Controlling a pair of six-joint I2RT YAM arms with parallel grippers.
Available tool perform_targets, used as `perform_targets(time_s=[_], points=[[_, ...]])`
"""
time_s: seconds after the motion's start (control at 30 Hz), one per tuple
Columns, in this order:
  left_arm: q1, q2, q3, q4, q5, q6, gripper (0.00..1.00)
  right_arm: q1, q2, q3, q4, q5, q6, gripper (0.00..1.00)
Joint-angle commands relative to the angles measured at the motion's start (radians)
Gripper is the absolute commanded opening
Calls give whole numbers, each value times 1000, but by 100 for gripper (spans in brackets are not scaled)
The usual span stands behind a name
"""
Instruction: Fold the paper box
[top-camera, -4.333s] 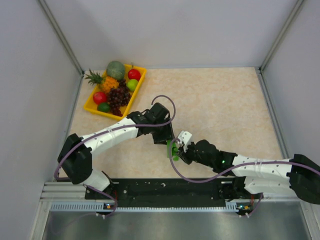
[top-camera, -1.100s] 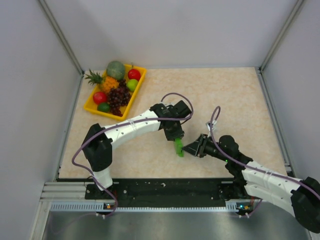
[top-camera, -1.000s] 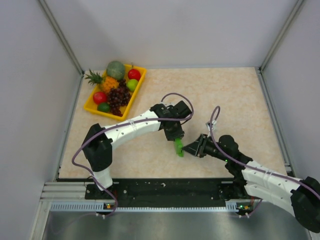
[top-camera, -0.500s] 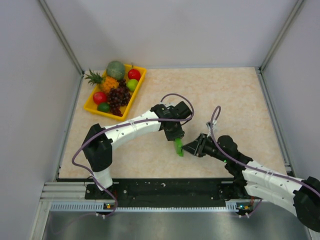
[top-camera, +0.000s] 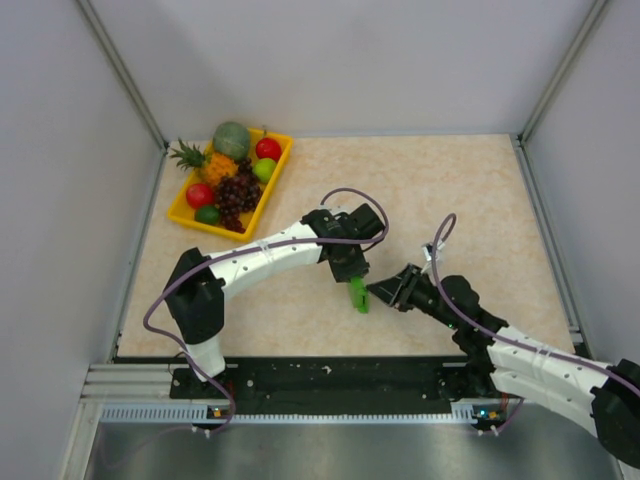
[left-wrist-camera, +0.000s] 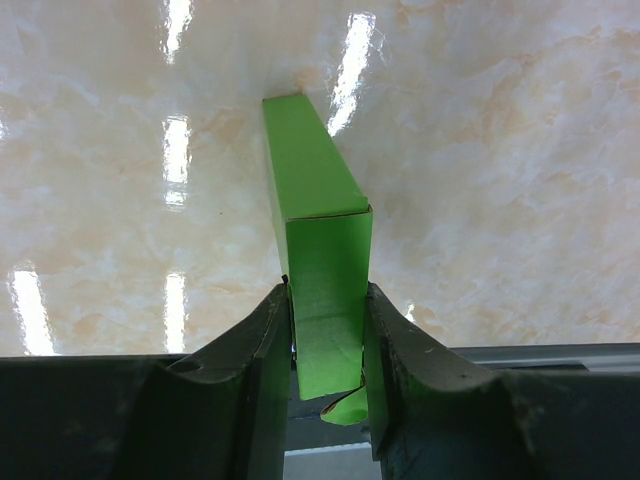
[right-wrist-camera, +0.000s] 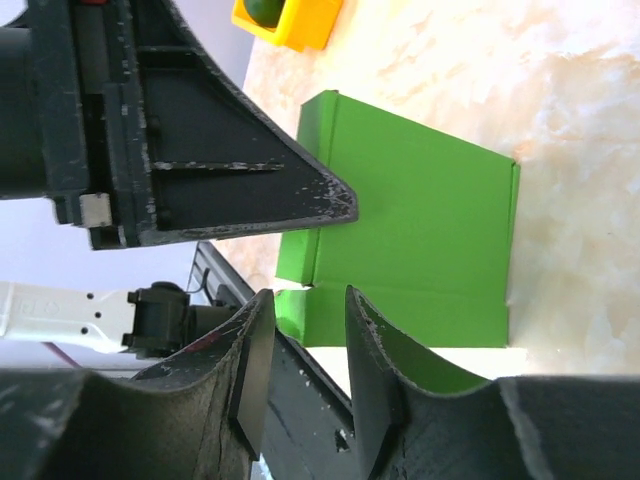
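At the far left of the bench (top-camera: 450, 190) a yellow tray (top-camera: 270, 190) with fruit (top-camera: 236, 190) is seen, well apart from the work.

Near the middle, the left gripper (left-wrist-camera: 327, 292) is clenched on the box (left-wrist-camera: 305, 180). The box is held as a flattened green sleeve, lifted above the bench, with its 2 broad faces pressed between the jaws. 1 short end points away from the gripper and looks closed. At the held end a small loose flap is seen below the jaws.

Just to the right, the right gripper (right-wrist-camera: 307, 295) is brought up to the lower edge of the box. Its jaws stand apart and nothing is pinched between them. A narrow strip along that edge and a small corner flap lie in front of the jaws. Whether they are touched cannot be told.

The box is judged to be very light thin card, stiff only along its creases and easily crushed or creased in a wrong place. Its surface looks smooth, so it could slip if it is pulled sideways. It is best held on the broad faces close to a fold, as is done by the left gripper. The flap is best taken near its root, so that the bend is made at the crease.
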Motion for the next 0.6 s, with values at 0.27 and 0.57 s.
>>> perform_targets(time_s=[0.27, 0.57], points=[[-7, 25, -50, -26, -24, -41, 0, 15, -15, -13, 52, -42, -25, 30], [-7, 20, -58, -21, -21, -46, 0, 73, 48, 12, 70, -1, -29, 32]])
